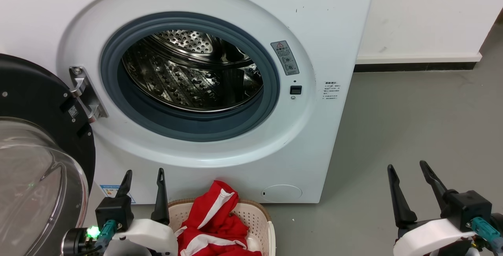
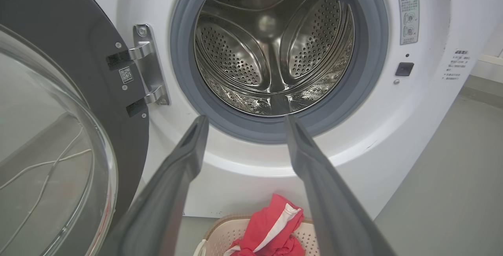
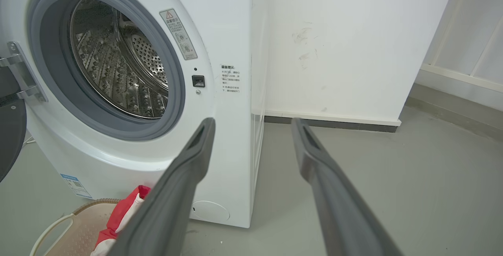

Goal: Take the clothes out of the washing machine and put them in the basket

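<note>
Two long dark fingers of my left gripper (image 1: 144,172) stand well apart with nothing between them. My right gripper (image 1: 406,166) is spread just as wide and also holds nothing.

The bright red soft garments with broad white stripes (image 1: 212,218) lie heaped in the small cream oval plastic basket with perforated sides and a brown woven-look rim (image 1: 270,224). It sits on the grey floor (image 1: 412,122) just in front of the large white front-loading washing machine (image 1: 334,51), below its opening. One red fold stands up above the rim on the machine's side.

What I can see of the shiny perforated steel drum (image 1: 188,79) is bare metal, though the grey rubber ring (image 1: 196,130) hides its lowest front edge.

I judge the unloading done or nearly so, which makes this the checking step. The next move calls for a look over that ring. If anything red is there, my left gripper should reach in open, clear of the round black-rimmed glass door (image 1: 35,177) swung out on my left.
</note>
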`<state>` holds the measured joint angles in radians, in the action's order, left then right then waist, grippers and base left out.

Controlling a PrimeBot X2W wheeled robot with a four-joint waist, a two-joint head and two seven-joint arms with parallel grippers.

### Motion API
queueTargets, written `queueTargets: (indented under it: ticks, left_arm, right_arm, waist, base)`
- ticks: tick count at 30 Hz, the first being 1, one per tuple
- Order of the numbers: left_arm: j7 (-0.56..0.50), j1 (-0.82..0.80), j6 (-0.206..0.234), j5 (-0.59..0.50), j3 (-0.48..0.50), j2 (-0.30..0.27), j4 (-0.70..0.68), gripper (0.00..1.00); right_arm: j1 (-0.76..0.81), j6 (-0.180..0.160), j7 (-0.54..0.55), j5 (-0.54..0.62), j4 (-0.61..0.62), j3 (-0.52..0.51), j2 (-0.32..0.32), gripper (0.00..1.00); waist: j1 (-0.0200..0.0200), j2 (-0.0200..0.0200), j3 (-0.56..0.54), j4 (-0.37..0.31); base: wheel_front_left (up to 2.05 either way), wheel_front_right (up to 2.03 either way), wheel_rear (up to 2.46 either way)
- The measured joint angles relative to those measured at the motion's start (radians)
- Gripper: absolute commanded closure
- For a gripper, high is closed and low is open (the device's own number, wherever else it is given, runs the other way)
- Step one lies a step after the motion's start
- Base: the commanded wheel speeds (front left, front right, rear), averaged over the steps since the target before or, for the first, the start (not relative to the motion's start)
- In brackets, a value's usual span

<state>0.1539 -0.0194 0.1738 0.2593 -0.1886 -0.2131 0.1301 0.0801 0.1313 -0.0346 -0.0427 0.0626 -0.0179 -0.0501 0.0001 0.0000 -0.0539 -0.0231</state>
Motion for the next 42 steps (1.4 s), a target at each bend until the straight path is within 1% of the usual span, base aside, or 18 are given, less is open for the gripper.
queueTargets:
  ticks: [1, 2, 6, 22, 32, 42]
  left_arm:
    - [0.0, 0.0, 0.003, 0.0, -0.002, 0.001, -0.001, 0.0]
    - [-0.001, 0.001, 0.003, 0.0, -0.002, 0.003, 0.002, 1.0]
    - [-0.007, 0.023, 0.0, 0.018, -0.002, 0.014, 0.031, 1.0]
    - [-0.063, 0.013, -0.063, 0.294, 0.06, 0.044, 0.052, 1.0]
    - [-0.091, -0.001, -0.096, 0.445, 0.094, 0.062, 0.06, 1.0]
    - [-0.117, -0.01, -0.127, 0.579, 0.125, 0.076, 0.068, 1.0]
  right_arm:
    - [0.0, 0.0, 0.0, 0.0, 0.0, 0.001, 0.0, 0.0]
    - [0.001, 0.0, 0.0, 0.0, -0.003, 0.001, 0.0, 1.0]
    - [0.015, 0.0, 0.0, -0.018, -0.034, 0.003, 0.001, 1.0]
    - [-0.008, 0.0, 0.019, -0.357, -0.092, -0.001, -0.006, 1.0]
    - [-0.031, 0.0, 0.031, -0.536, -0.122, -0.005, -0.011, 1.0]
    - [-0.053, 0.0, 0.041, -0.692, -0.149, -0.011, -0.014, 1.0]
  waist:
    - [0.0, 0.0, 0.0, 0.001]
    - [0.0, 0.0, 0.0, 0.001]
    - [0.0, 0.0, 0.0, 0.002]
    - [0.0, 0.0, 0.008, 0.005]
    - [0.0, 0.0, 0.012, 0.006]
    - [0.0001, 0.0, 0.017, 0.008]
  base:
    - [0.0, 0.0, 0.0]
    - [0.0, 0.0, 0.0]
    - [0.0, 0.0, 0.0]
    - [0.0, 0.0, 0.0]
    - [0.0, 0.0, 0.0]
    - [0.0, 0.0, 0.0]
